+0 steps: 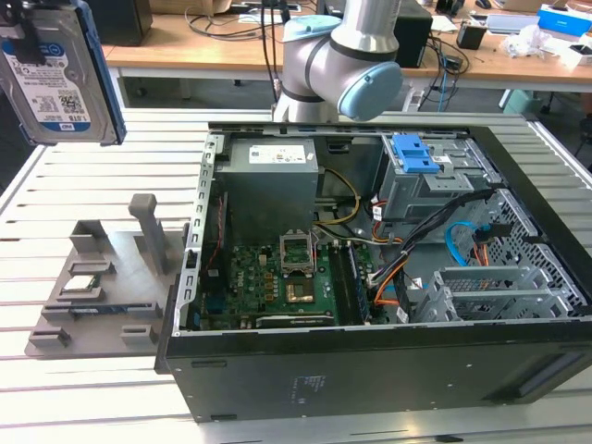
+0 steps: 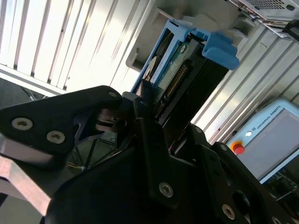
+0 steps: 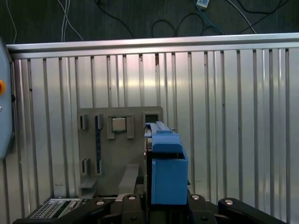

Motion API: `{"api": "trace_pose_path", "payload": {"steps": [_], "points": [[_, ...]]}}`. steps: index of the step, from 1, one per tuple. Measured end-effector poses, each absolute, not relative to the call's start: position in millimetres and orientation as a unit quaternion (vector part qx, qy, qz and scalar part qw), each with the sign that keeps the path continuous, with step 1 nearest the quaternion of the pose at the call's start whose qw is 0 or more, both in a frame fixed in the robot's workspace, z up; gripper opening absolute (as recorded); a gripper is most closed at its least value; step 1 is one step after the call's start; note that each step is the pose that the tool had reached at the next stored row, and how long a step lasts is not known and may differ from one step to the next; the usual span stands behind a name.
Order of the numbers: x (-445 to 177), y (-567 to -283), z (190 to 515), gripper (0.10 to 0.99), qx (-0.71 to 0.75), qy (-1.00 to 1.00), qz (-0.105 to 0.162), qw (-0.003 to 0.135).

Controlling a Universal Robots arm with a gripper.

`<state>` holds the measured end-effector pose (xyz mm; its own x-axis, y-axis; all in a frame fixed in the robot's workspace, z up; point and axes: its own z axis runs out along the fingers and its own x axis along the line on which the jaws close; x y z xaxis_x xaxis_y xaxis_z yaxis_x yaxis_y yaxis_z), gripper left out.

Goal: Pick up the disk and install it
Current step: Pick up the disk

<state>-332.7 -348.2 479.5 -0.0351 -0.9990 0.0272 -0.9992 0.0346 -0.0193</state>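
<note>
The disk (image 1: 60, 74), a silver drive with a blue-and-white label and blue side rails, hangs high above the slatted table at the exterior view's top left. My gripper (image 1: 26, 32) is shut on it from above. In the second wrist view the black fingers (image 2: 149, 135) clamp the disk (image 2: 182, 74) along its edges. The first wrist view looks down its blue rail (image 3: 168, 172), with the gripper (image 3: 161, 200) around it and the grey holder far below.
The open computer case (image 1: 370, 370) lies on its side on the exterior view's right, with a blue drive bay (image 1: 418, 153) at its back. A grey holder (image 1: 102, 296) with a small square chip (image 1: 83, 284) sits left of the case. The arm base (image 1: 342, 55) stands behind the case.
</note>
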Motion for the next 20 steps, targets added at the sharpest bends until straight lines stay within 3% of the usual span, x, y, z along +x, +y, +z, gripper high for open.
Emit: {"api": "trace_pose_path", "payload": {"steps": [14, 20], "points": [[-333, -348, 518, 0.357, 0.695, -0.719, 0.016, 0.003], [-331, -348, 520, 0.357, 0.695, -0.719, 0.016, 0.003]]}}
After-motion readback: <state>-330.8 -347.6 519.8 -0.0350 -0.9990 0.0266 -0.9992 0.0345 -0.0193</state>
